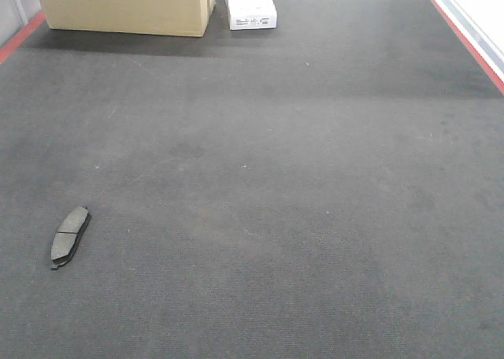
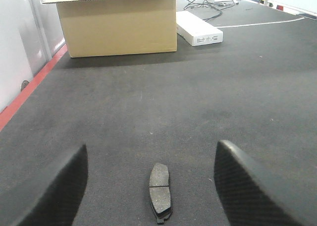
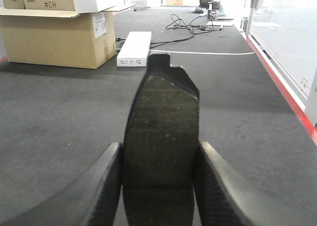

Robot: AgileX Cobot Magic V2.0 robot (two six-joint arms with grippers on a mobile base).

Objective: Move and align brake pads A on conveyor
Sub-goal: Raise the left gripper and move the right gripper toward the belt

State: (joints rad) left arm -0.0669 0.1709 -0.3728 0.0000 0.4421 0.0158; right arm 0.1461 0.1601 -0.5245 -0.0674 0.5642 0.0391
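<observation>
right fingers (image 3: pixel 101 186) are clamped on a held brake pad (image 3: pixel 161 137), one finger on each long edge. the pad stands on end above the belt with its dark face to the right wrist camera and a notched tab at its top. left fingers (image 2: pixel 57 189) are spread wide and grip nothing. a loose brake pad (image 2: pixel 160 191) lies flat on the conveyor (image 2: pixel 208 97) in the gap between them, clear of both, grey-brown friction face up, groove across its middle, long axis running near to far. the front view shows what appears to be the same loose brake pad (image 1: pixel 69 235) at near left on the conveyor (image 1: pixel 276 178), tilted slightly to the right at its far end, with dark backing visible along its edge; no fingers appear in that view. the belt surface is dark grey and rough. a red edge strip (image 1: pixel 466 42) runs along the right side, and another shows at far left. at the far left end a cardboard box (image 1: pixel 126 9) stands on the belt, with a white flat box (image 1: pixel 250 5) just beside it on the right. beyond these, black cables (image 3: pixel 183 25) lie loose on the surface.
</observation>
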